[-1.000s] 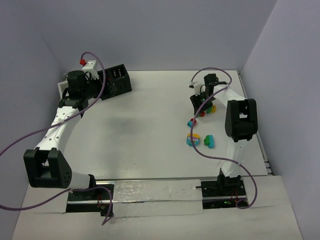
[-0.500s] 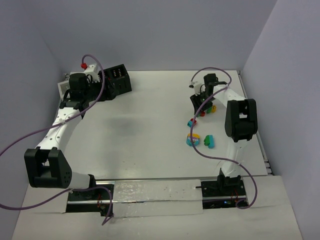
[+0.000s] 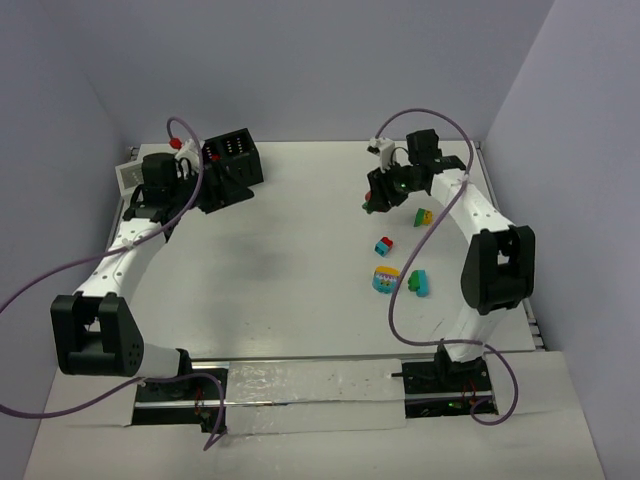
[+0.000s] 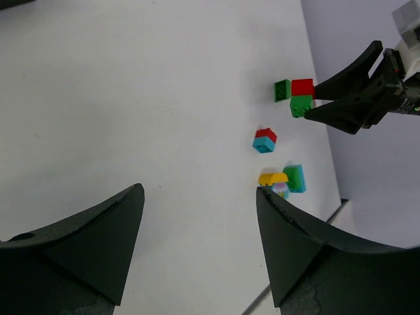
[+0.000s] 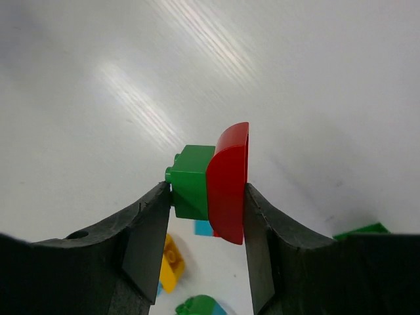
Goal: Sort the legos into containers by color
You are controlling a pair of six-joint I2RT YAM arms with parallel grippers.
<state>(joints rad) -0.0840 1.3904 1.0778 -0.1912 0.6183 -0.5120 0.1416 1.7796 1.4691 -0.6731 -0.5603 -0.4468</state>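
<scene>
Right gripper (image 5: 207, 190), clamped on red-green legos (image 5: 197, 184), now farther left; left gripper (image 4: 198, 191) agape.

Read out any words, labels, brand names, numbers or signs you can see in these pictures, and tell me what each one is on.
There is no readable text in any view.
The black container shows only dots in its recesses, no characters.
The white container shows a dot pattern only, too small to tell more.
The red-and-green lego stack, held between the fingers of the right gripper, is plain with no print.
</scene>
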